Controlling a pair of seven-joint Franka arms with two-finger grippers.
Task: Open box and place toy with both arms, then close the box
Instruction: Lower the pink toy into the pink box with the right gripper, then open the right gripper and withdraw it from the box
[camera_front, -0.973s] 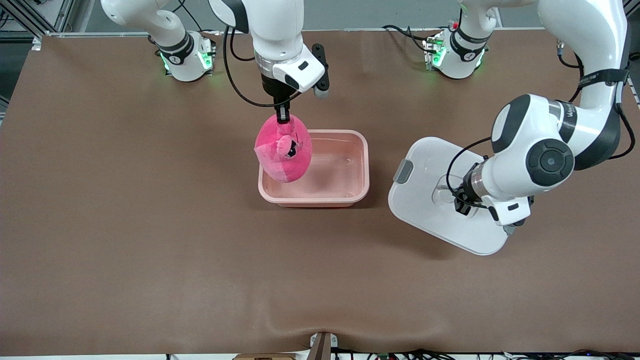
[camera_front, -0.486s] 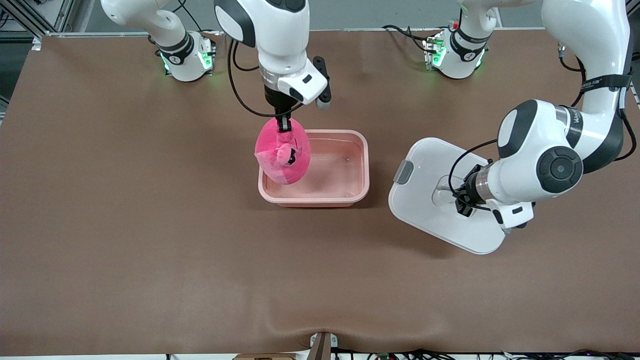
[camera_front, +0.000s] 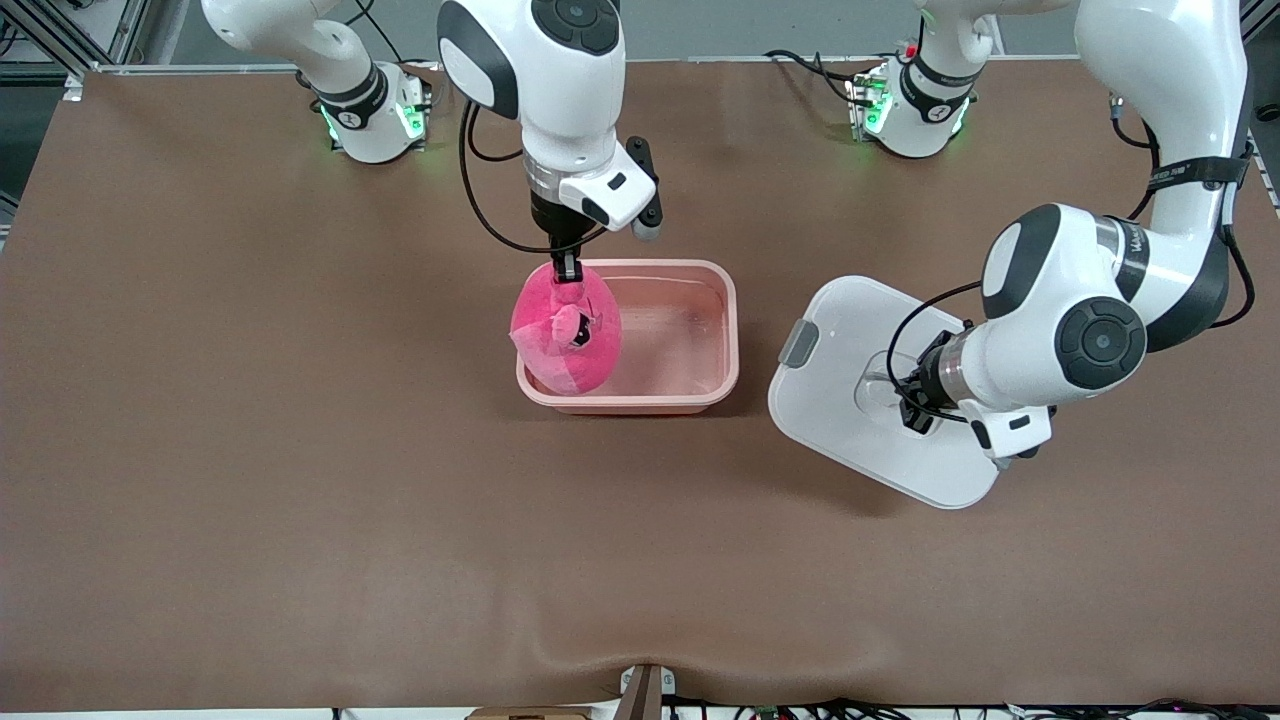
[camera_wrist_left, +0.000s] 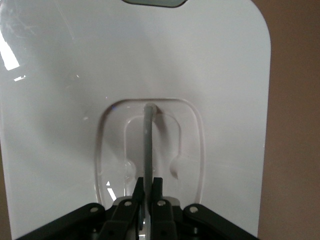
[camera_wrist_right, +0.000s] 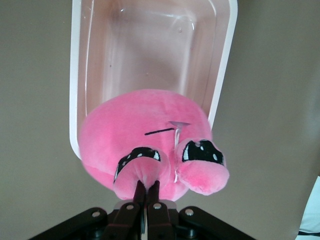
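The pale pink box (camera_front: 700, 385) stands open mid-table; its inside holds nothing. My right gripper (camera_front: 567, 268) is shut on the top of the bright pink toy (camera_front: 566, 335) and hangs it over the box's end toward the right arm, its bottom still above the rim. In the right wrist view the fingers (camera_wrist_right: 141, 191) pinch the plush (camera_wrist_right: 145, 135). The white lid (camera_front: 850, 390) is off the box, tilted above the table toward the left arm's end. My left gripper (camera_front: 915, 405) is shut on the lid's clear handle (camera_wrist_left: 148, 145).
A grey clip (camera_front: 799, 343) sits on the lid's edge facing the box. Both arm bases (camera_front: 370, 110) stand along the table's back edge. Bare brown table surrounds the box, nearer the front camera and toward the right arm's end.
My right gripper has lowered the toy toward the box, its bottom still above the rim. My left gripper has shifted the lid slightly toward the box.
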